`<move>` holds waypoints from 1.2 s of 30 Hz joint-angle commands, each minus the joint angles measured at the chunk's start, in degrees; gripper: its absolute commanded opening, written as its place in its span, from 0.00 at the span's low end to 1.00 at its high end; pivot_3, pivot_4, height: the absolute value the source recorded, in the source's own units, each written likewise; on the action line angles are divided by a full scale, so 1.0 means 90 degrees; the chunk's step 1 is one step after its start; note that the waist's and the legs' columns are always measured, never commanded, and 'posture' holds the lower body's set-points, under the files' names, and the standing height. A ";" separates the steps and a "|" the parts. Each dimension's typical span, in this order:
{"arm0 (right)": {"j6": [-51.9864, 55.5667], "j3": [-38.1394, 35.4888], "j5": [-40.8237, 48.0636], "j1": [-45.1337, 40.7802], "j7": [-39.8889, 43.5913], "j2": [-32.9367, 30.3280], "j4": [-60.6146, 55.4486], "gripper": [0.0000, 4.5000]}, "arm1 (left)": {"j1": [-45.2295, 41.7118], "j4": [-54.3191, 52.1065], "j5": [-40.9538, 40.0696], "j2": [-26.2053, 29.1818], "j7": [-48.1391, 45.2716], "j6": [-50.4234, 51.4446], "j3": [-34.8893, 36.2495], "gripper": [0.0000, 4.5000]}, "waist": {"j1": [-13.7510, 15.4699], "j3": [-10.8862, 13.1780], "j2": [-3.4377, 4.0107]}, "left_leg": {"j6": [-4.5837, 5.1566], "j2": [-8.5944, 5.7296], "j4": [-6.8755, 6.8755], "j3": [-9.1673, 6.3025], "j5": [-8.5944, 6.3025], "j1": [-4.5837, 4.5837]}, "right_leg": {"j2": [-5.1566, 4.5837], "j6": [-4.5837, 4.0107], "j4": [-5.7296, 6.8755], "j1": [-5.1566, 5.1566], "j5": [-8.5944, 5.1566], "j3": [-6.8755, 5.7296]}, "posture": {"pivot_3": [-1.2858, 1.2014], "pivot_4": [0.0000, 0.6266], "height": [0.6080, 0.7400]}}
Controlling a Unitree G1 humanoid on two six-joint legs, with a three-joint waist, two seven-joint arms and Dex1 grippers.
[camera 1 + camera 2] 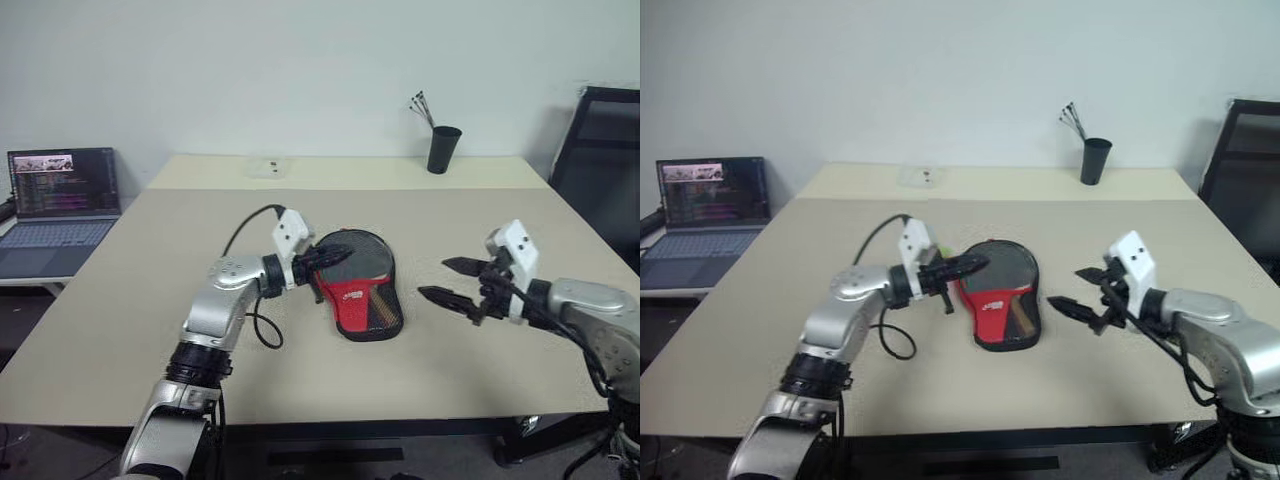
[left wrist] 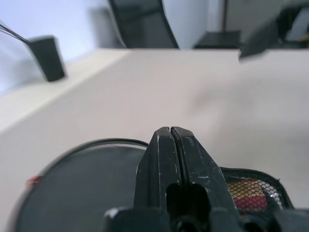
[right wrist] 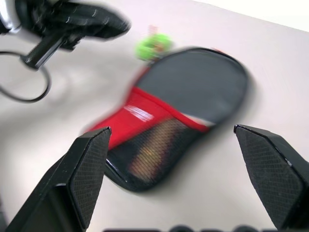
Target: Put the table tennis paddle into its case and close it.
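Head views: paddle-shaped black fabric case (image 1: 362,285) with red panel lies mid beige table (image 1: 450,220) — left gripper (image 1: 335,255) shut, empty, over its edge.

Right wrist view: right gripper (image 3: 193,169) spread wide, empty, near case.

text: none can be read | case (image 1: 362,296): a white mark is borne on the red panel, too small to be made out | laptop (image 1: 62,205): lines are shown on the screen, not legible
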 commanded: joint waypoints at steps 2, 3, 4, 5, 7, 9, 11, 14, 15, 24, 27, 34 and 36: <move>-0.0086 -0.0240 0.0065 -0.0054 -0.0242 0.0059 0.0062 1.00 | -0.0245 0.0504 0.0164 0.0002 -0.0010 -0.0613 0.0061 0.01 | -0.0065 0.0000 0.0000 | 0.0000 0.0010 -0.0001 -0.0002 0.0000 0.0000 | 0.0013 0.0000 0.0002 -0.0003 0.0000 0.0001 | 0.52 0.24 1.00; -0.0078 -0.0196 0.0061 -0.0041 -0.0311 0.0122 0.0075 1.00 | -0.0217 0.0555 0.0147 0.0073 -0.0013 -0.0653 0.0128 0.01 | -0.0071 0.0000 0.0000 | 0.0000 0.0015 -0.0002 -0.0003 0.0000 0.0001 | 0.0018 0.0000 0.0002 -0.0003 0.0000 0.0001 | 0.52 0.24 1.00; -0.0085 -0.0139 0.0058 -0.0031 -0.0366 0.0186 0.0092 1.00 | -0.0183 0.0591 0.0126 0.0156 -0.0016 -0.0680 0.0199 0.01 | -0.0072 0.0000 0.0000 | 0.0000 0.0017 -0.0002 -0.0003 0.0000 0.0004 | 0.0021 0.0000 0.0004 -0.0003 0.0000 0.0002 | 0.52 0.24 1.00; -0.0083 -0.0095 0.0073 -0.0033 -0.0417 0.0270 0.0120 1.00 | -0.0135 0.0611 0.0100 0.0249 -0.0011 -0.0687 0.0274 0.01 | -0.0074 0.0000 0.0000 | 0.0000 0.0018 -0.0002 -0.0003 0.0000 0.0004 | 0.0022 0.0000 0.0004 -0.0003 0.0000 0.0002 | 0.52 0.24 1.00; -0.0112 -0.0006 0.0029 -0.0106 -0.0566 0.0477 0.0248 1.00 | 0.0025 0.0582 0.0057 0.0470 -0.0018 -0.0678 0.0407 0.01 | -0.0077 0.0000 0.0001 | 0.0000 0.0019 -0.0002 -0.0003 0.0000 0.0005 | 0.0023 0.0000 0.0006 -0.0003 0.0000 0.0003 | 0.52 0.24 1.00; -0.0157 0.0101 -0.0021 -0.0262 -0.0696 0.0703 0.0423 1.00 | 0.0280 0.0434 0.0001 0.0707 -0.0055 -0.0608 0.0542 0.01 | -0.0081 0.0000 0.0001 | 0.0000 0.0019 -0.0001 -0.0002 0.0000 0.0005 | 0.0022 0.0000 0.0006 -0.0002 0.0000 0.0006 | 0.52 0.24 1.00; -0.0250 0.0307 -0.0139 -0.0477 -0.0811 0.0928 0.0668 1.00 | 0.0635 0.0130 -0.0110 0.0942 -0.0087 -0.0462 0.0693 0.01 | -0.0113 0.0000 0.0003 | 0.0000 0.0020 -0.0002 0.0002 0.0000 0.0009 | 0.0021 -0.0001 0.0006 -0.0002 0.0000 0.0013 | 0.52 0.24 1.00; -0.0379 0.0616 -0.0328 -0.0753 -0.0907 0.1211 0.1089 1.00 | 0.1104 -0.0448 -0.0354 0.1178 -0.0084 -0.0133 0.0921 0.01 | -0.0093 0.0001 0.0003 | 0.0000 0.0020 -0.0003 0.0001 0.0000 0.0010 | 0.0017 -0.0001 0.0006 -0.0002 0.0000 0.0013 | 0.52 0.24 1.00; -0.0397 0.0704 -0.0338 -0.0828 -0.0872 0.1299 0.1211 1.00 | 0.1220 -0.0636 -0.0453 0.1240 -0.0078 0.0003 0.1011 0.01 | -0.0079 0.0001 0.0002 | 0.0000 0.0021 -0.0002 0.0002 0.0000 0.0010 | 0.0014 -0.0001 0.0007 -0.0003 0.0000 0.0012 | 0.52 0.24 1.00; -0.1502 0.1751 -0.1288 -0.1498 -0.0676 0.2052 0.3129 1.00 | 0.1681 -0.1577 -0.0782 0.1647 0.0253 0.0680 0.1549 0.01 | -0.0048 0.0000 0.0002 | 0.0000 0.0019 0.0000 0.0005 0.0000 0.0008 | -0.0003 -0.0002 0.0009 0.0000 0.0001 0.0009 | 0.52 0.24 1.00; -0.2034 0.1937 -0.1690 -0.1746 -0.0633 0.2260 0.4058 1.00 | 0.1734 -0.1833 -0.0839 0.1649 0.0320 0.0836 0.1554 0.01 | -0.0051 0.0000 0.0002 | 0.0000 0.0019 -0.0001 0.0006 0.0000 0.0007 | -0.0003 -0.0002 0.0008 0.0000 0.0001 0.0010 | 0.52 0.24 1.00; -0.2839 0.1953 -0.2267 -0.2183 -0.0553 0.2568 0.5632 1.00 | 0.1766 -0.2093 -0.0897 0.1682 0.0407 0.1025 0.1559 0.01 | -0.0056 0.0000 0.0002 | 0.0000 0.0019 -0.0001 0.0008 0.0000 0.0008 | -0.0003 -0.0003 0.0010 -0.0001 0.0001 0.0011 | 0.52 0.24 1.00; -0.2901 0.2002 -0.2384 -0.2250 -0.0533 0.2650 0.5925 1.00 | 0.1764 -0.2127 -0.0898 0.1706 0.0411 0.1052 0.1562 0.01 | -0.0057 0.0000 0.0002 | 0.0000 0.0020 -0.0002 0.0008 0.0000 0.0009 | -0.0002 -0.0003 0.0011 -0.0001 0.0001 0.0011 | 0.52 0.24 1.00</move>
